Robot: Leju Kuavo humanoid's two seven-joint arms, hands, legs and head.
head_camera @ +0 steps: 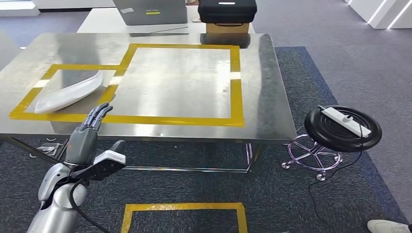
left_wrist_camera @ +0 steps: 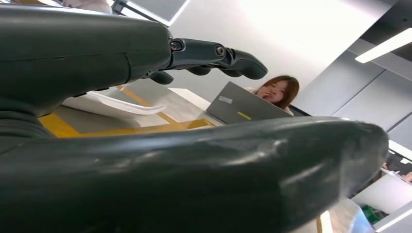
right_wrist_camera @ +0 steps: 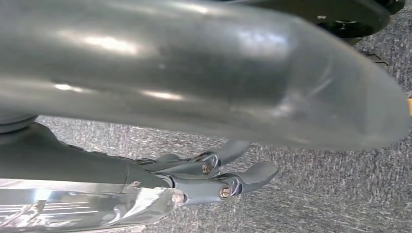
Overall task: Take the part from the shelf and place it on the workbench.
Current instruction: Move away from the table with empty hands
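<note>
Resting near workbench (head_camera: 262, 87) edge — part (head_camera: 68, 92) (untouched)

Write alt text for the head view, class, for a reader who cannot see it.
A white part lies inside the smaller yellow-taped box on a steel workbench. The robot's left hand hovers beside it, fingers straight. A black stool stands to the right.

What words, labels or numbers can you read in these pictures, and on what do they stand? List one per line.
No text can be read.
Laptop lid: a white sticker and a yellow mark, both too small to read.
Black case: a small white label, too blurred to read.
Power strip on the stool: no readable marking.
</note>
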